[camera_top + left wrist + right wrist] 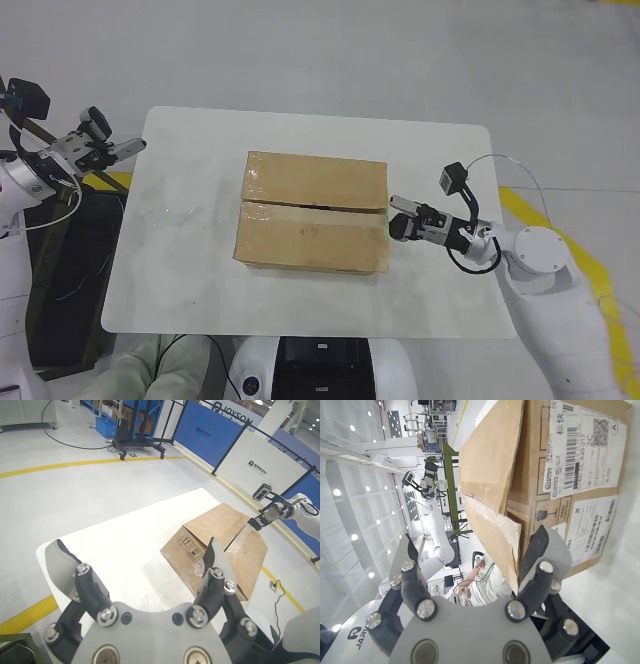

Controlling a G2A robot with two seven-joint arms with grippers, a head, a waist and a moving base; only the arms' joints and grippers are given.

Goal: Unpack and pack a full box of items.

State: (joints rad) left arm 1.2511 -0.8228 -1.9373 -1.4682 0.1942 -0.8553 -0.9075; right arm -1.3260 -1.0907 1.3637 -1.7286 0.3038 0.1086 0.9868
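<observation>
**Shut box (312,212) mid-table, right gripper (394,215) at its end, fingers spread.**
Likely risks: the near flap (492,535) has its corner between the right fingers but is not pinched. If they close off the edge, they could slip or tear the cardboard. Tape scraps along the seam (312,207) may hold the flaps, so a pull could drag the box across the table (180,260), as nothing braces it. The right arm lies low and level, pointing at the box's end by the seam, one finger close by the end face, the other above the lid. The left gripper (135,543) hangs by the table's left edge, well apart from the box, fingers spread and empty.
</observation>
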